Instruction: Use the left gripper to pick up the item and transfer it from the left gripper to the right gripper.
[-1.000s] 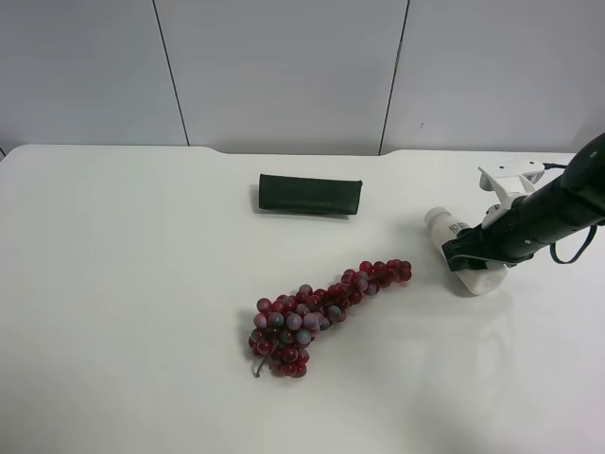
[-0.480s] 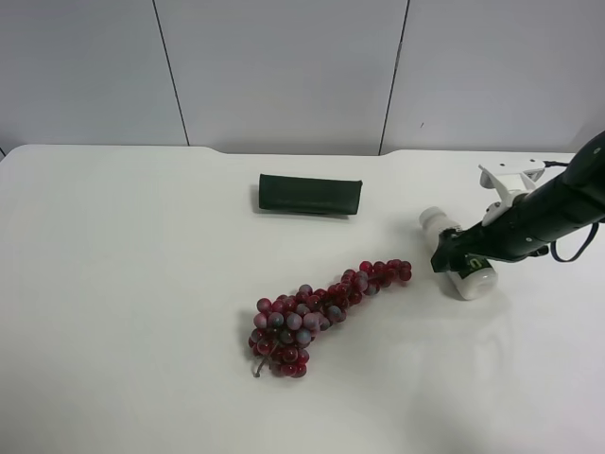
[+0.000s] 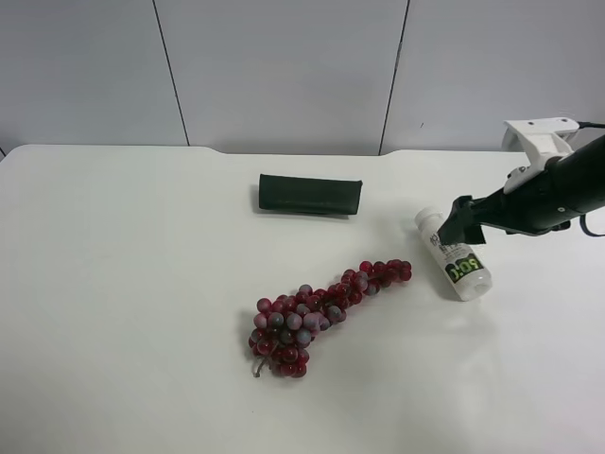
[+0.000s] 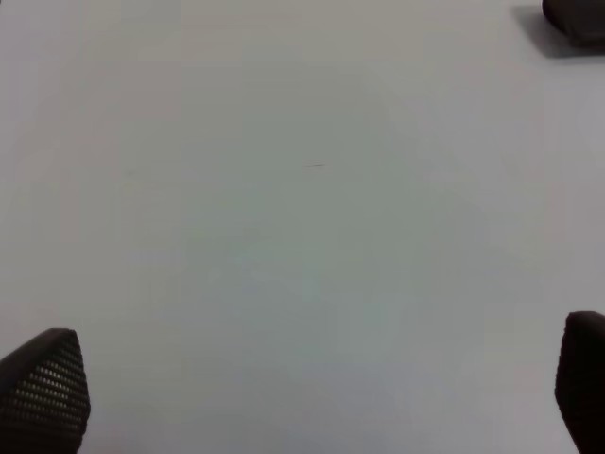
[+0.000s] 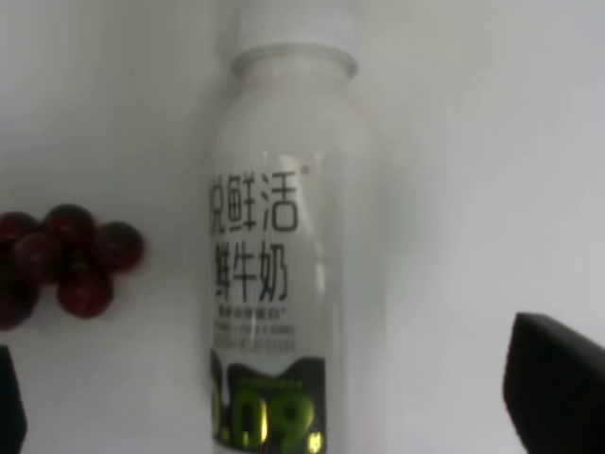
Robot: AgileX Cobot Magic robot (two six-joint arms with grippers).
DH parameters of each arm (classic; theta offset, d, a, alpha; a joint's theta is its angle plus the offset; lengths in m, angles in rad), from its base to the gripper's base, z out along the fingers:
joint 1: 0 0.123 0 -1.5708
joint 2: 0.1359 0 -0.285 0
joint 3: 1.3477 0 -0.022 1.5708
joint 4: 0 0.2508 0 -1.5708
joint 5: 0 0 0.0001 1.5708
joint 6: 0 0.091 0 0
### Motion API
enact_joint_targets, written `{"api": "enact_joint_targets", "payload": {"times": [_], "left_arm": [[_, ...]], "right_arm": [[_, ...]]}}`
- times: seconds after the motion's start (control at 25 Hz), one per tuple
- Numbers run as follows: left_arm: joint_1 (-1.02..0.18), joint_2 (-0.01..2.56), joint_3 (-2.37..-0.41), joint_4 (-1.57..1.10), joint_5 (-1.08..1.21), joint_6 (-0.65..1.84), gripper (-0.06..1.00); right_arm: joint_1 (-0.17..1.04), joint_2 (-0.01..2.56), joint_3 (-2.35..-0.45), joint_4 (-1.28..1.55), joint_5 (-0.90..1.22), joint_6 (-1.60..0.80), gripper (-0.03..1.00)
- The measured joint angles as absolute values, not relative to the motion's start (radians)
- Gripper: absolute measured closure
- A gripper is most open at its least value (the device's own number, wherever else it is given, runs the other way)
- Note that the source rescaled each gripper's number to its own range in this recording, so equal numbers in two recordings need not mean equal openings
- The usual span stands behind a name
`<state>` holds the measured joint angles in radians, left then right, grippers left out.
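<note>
On the white desk, the small white plastic bottle with a white screw cap and a green-and-black band at its base lies on its side, cap toward the wall and base toward the near edge, just beside the tip of the bunch of dark red grapes. Nothing holds it now. A second ago the black two-fingered right hand on the arm with the white plastic shell was clamped across the bottle's body; half a second ago it was easing off; now it has lifted clear and hangs above and beside the bottle, its fingers spread wide. The right wrist view confirms this: the bottle lies free between the two black fingertips at the edges, touching neither. The bottle has also rolled a little, so the label faces up.

The left hand is likewise spread wide over bare desk and carries nothing; it is out of the high view.

By my reading, the release comes after the transfer and the task is all but done. The dark green rectangular pouch lies well apart, nearer the wall.
</note>
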<state>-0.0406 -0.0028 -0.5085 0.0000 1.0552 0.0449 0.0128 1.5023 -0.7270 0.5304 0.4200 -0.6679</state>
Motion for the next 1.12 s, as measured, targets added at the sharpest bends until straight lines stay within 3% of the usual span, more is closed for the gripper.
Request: {"api": "enact_joint_targets", "payload": {"times": [0.52, 1.12], "left_arm": [[-0.041, -0.003, -0.509, 0.000, 1.055, 0.044, -0.06], [-0.041, -0.003, -0.509, 0.000, 1.056, 0.044, -0.06]], "right_arm": [[0.013, 1.114, -0.727, 0.205, 0.798, -0.278, -0.03], [0.013, 0.492, -0.727, 0.119, 1.149, -0.163, -0.03]]}}
